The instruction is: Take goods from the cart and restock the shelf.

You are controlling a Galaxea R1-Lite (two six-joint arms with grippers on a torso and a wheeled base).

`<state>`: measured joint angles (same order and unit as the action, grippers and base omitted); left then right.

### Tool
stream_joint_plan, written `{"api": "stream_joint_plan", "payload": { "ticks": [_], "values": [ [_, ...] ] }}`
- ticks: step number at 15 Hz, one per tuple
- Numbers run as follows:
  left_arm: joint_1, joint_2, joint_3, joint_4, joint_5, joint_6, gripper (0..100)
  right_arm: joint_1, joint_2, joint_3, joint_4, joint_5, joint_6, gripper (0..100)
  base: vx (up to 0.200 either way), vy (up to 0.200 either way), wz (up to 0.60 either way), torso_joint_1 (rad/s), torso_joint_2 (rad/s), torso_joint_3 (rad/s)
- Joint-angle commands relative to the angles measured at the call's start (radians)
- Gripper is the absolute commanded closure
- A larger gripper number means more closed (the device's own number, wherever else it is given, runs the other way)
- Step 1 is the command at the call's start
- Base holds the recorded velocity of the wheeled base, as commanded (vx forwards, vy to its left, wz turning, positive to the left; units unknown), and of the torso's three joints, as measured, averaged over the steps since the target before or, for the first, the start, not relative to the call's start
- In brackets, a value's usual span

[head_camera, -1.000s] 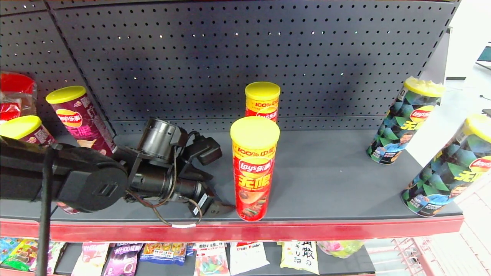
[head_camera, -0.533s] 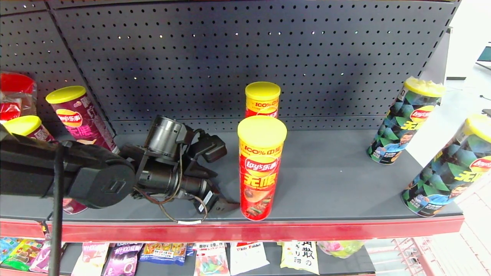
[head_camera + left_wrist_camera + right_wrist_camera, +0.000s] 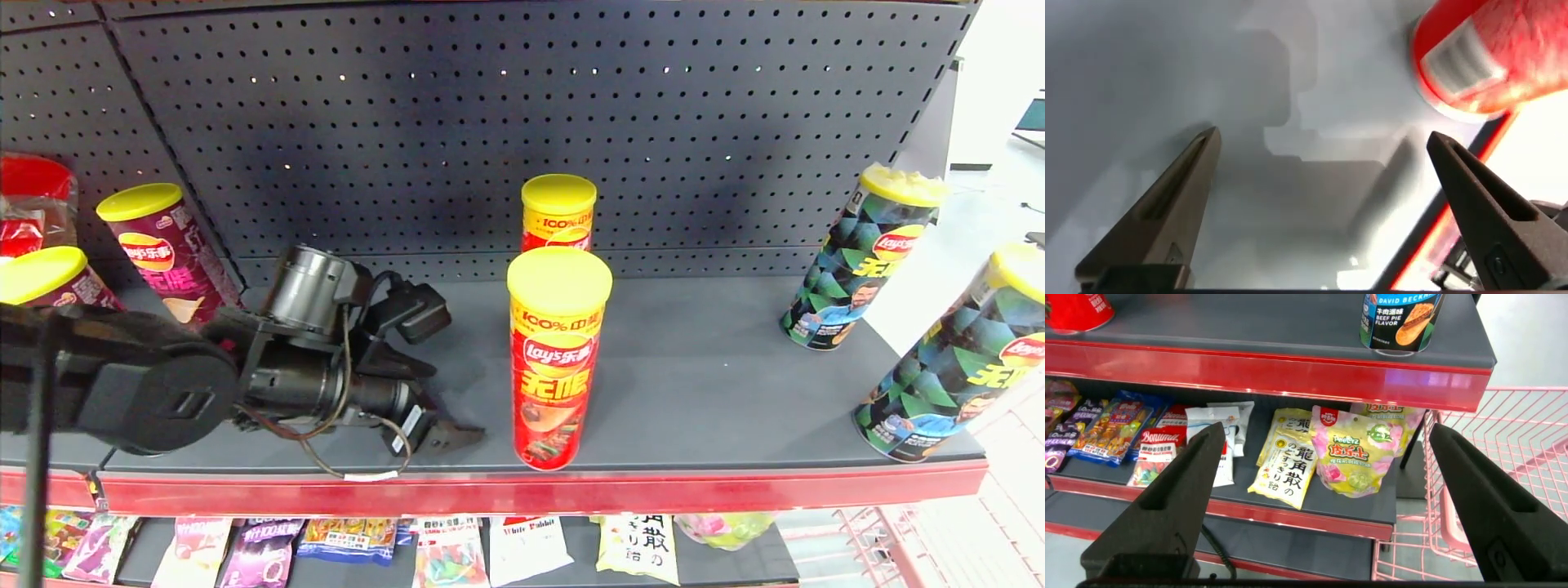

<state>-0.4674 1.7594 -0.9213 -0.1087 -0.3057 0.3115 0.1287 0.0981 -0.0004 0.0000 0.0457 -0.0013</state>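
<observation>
Standing upright near the shelf front edge, red chip can is just right of the left gripper, fingers spread wide, holding nothing. Can looks light, stiff, smooth, tippy; grip mid-body. Right gripper also wide open, empty.

On the shelf the front can stands at the middle by the near edge, with the back can straight behind it against the far wall. The left gripper lies just left of the front can, apart from it; the left-hand cans stand farther left and the right-hand cans at the right end. Snack packets lie on the lower shelf beneath, with the cart to its right
</observation>
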Motion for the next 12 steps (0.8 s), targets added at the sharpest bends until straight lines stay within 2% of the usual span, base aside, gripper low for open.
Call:
{"api": "stream_joint_plan", "payload": {
  "ticks": [1, 2, 3, 4, 5, 6, 7, 8, 9, 10, 11, 12],
  "values": [
    [0.087, -0.224, 0.110, 0.000, 0.008, -0.006, 0, 0.000, 0.002, -0.001, 0.000, 0.000, 0.000, 0, 0.000, 0.000, 0.00, 0.000, 0.00, 0.000],
    [0.127, -0.377, 0.199, 0.003, 0.028, -0.011, 0, 0.000, 0.002, 0.000, 0.000, 0.000, 0.000, 0, 0.000, 0.000, 0.00, 0.000, 0.00, 0.000],
    [0.156, -0.512, 0.277, 0.003, 0.053, -0.040, 0, 0.000, 0.002, 0.000, 0.000, 0.000, 0.000, 0, 0.000, 0.000, 0.00, 0.000, 0.00, 0.000],
    [0.170, -0.672, 0.369, 0.003, 0.085, -0.098, 0, 0.000, 0.002, -0.001, 0.000, 0.000, 0.000, 0, 0.000, 0.000, 0.00, 0.000, 0.00, 0.000],
    [0.171, -0.821, 0.452, 0.003, 0.146, -0.158, 0, 0.000, 0.002, -0.001, 0.000, -0.001, 0.000, 0, 0.000, 0.000, 0.00, 0.000, 0.00, 0.000],
    [0.178, -0.965, 0.532, 0.004, 0.258, -0.206, 0, 0.000, 0.002, -0.001, 0.000, 0.000, 0.000, 0, 0.000, 0.000, 0.00, 0.000, 0.00, 0.000],
    [0.179, -1.077, 0.601, 0.003, 0.358, -0.229, 0, 0.000, 0.002, -0.001, 0.000, 0.000, 0.000, 0, 0.000, 0.000, 0.00, 0.000, 0.00, 0.000],
    [0.181, -1.086, 0.605, 0.003, 0.364, -0.230, 0, 0.000, 0.002, 0.000, 0.000, 0.000, 0.000, 0, 0.000, 0.000, 0.00, 0.000, 0.00, 0.000],
    [0.181, -1.238, 0.674, 0.006, 0.433, -0.269, 0, 0.000, 0.002, 0.000, 0.000, 0.000, -0.002, 0, 0.000, 0.000, 0.00, 0.000, 0.00, 0.000],
    [0.184, -1.388, 0.739, 0.047, 0.456, -0.281, 0, 0.000, 0.002, -0.001, 0.000, 0.000, 0.000, 0, 0.000, 0.000, 0.00, 0.000, 0.00, 0.000],
    [0.188, -1.445, 0.753, 0.090, 0.467, -0.281, 0, 0.000, 0.002, -0.001, 0.000, 0.000, -0.002, 0, 0.000, 0.000, 0.00, 0.000, 0.00, 0.000],
    [0.216, -1.538, 0.759, 0.228, 0.482, -0.282, 0, 0.000, 0.002, 0.000, 0.000, 0.000, 0.000, 0, 0.000, 0.000, 0.00, 0.000, 0.00, 0.000]
  ]
}}
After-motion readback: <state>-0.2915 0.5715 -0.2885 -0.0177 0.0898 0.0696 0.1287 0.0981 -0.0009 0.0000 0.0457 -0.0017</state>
